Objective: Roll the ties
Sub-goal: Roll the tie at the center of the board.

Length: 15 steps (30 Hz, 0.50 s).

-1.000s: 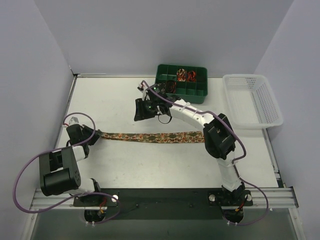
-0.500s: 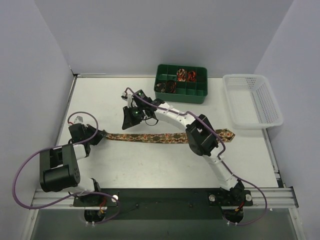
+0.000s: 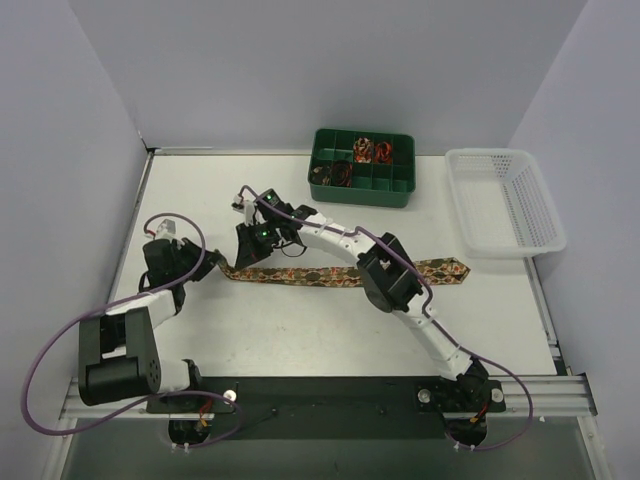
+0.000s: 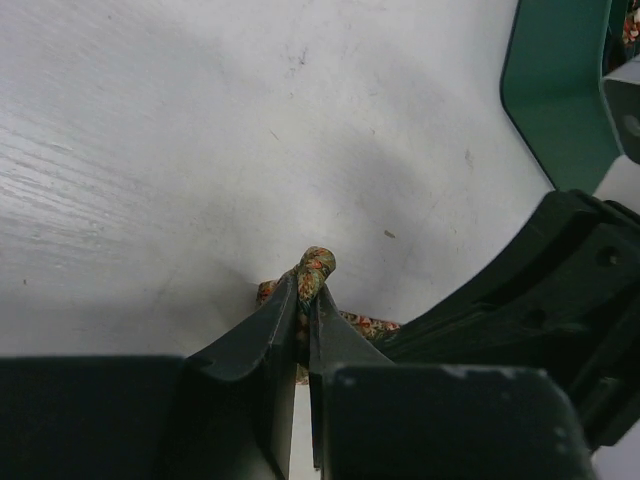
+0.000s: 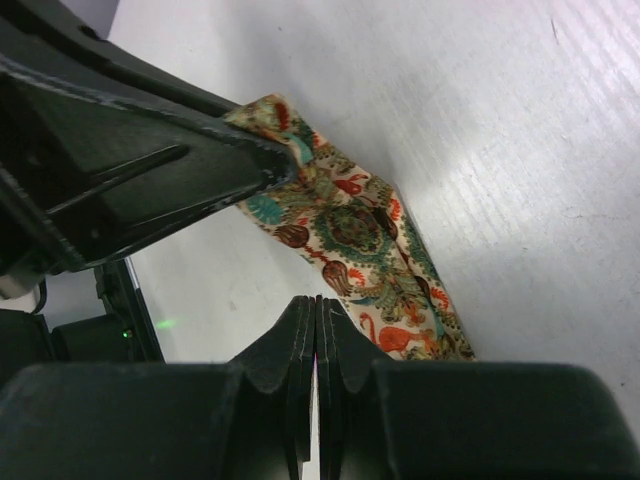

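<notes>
- Long brown-gold patterned fabric necktie (image 3: pixel 300 273) lies flat on the white table (image 3: pixel 250 330), long axis running L-to-R across the workspace, roughly parallel to the near edge.
- Left gripper (image 4: pixel 303 300) is clamped on the tie's narrow L end. Wrist view shows both fingers squeezed tight w/ a small bunch of fabric poking out at the tips.
- Right gripper (image 5: pixel 316 322) has its fingers pressed flat together, nothing visible between them. It sits just beside the left gripper, on the far side of the strip, w/ the right arm reaching diagonally over the tie's mid-section.
- Key geometry: from the right gripper's tips the fabric lies just ahead and off to one side, close but apart as far as I can tell.
- The free length trails away toward the robot's R, and the wide pointed tip ends near the white plastic mesh basket (image 3: pixel 505 200).
- So both tools crowd the same end: L arm anchors, R arm is nearest for working the strip.
- My read: the roll has to start at the pinched end and travel along the axis to the R. No coil formed yet on this one.
- Dark green compartment tray (image 3: pixel 380 195) at the far edge holds small patterned coils (image 3: pixel 372 150) in a couple of cells, prob. finished ones.
- Imo the R fingers must part before they can take any fabric.
</notes>
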Each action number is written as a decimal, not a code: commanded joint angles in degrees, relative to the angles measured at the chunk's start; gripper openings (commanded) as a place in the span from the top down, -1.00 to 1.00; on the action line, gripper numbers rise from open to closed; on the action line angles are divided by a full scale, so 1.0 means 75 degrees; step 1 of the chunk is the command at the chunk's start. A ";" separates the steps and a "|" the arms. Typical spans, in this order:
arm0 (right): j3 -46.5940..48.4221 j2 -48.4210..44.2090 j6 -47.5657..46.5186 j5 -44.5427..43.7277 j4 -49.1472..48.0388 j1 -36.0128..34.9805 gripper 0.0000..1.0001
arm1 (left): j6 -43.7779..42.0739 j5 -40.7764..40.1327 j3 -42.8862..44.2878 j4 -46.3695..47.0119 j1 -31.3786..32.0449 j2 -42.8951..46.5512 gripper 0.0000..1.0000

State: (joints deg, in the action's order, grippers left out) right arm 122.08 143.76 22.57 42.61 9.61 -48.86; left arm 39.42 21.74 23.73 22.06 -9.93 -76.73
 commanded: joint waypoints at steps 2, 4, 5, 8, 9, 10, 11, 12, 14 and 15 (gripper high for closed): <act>0.0421 0.0319 -0.0149 0.0214 -0.0039 -0.0071 1.00 | -0.0252 0.0160 0.0294 -0.0059 0.0117 0.0164 1.00; 0.0585 0.0436 -0.0150 0.0190 -0.0074 -0.0094 1.00 | -0.0287 0.0172 0.0305 -0.0117 0.0152 0.0211 1.00; 0.0632 0.0541 -0.0126 0.0178 -0.0097 -0.0106 1.00 | -0.0287 0.0172 0.0294 -0.0141 0.0153 0.0246 1.00; 0.0761 0.0682 -0.0114 0.0108 -0.0237 -0.0176 1.00 | -0.0334 0.0137 0.0340 -0.0246 0.0211 0.0351 1.00; 0.0761 0.0695 -0.0114 0.0050 -0.0307 -0.0211 1.00 | -0.0357 0.0125 0.0364 -0.0328 0.0234 0.0363 1.00; 0.0773 0.0706 -0.0114 0.0038 -0.0343 -0.0258 1.00 | -0.0415 0.0114 0.0387 -0.0363 0.0246 0.0398 1.00; 0.0785 0.0730 -0.0161 0.0037 -0.0367 -0.0282 1.00 | -0.0439 0.0102 0.0399 -0.0410 0.0281 0.0410 1.00; 0.0808 0.0730 -0.0185 0.0037 -0.0378 -0.0294 1.00 | -0.0463 0.0102 0.0422 -0.0480 0.0293 0.0422 1.00; 0.0820 0.0742 -0.0220 -0.0009 -0.0367 -0.0364 1.00 | -0.0486 0.0125 0.0446 -0.0504 0.0316 0.0457 1.00; 0.0820 0.0742 -0.0255 -0.0044 -0.0355 -0.0387 1.00 | -0.0498 0.0125 0.0469 -0.0539 0.0328 0.0469 1.00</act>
State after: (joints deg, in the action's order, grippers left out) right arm 125.36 149.16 22.33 42.35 8.73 -50.39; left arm 37.41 21.71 24.51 18.57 -7.97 -74.89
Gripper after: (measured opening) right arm 0.024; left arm 0.151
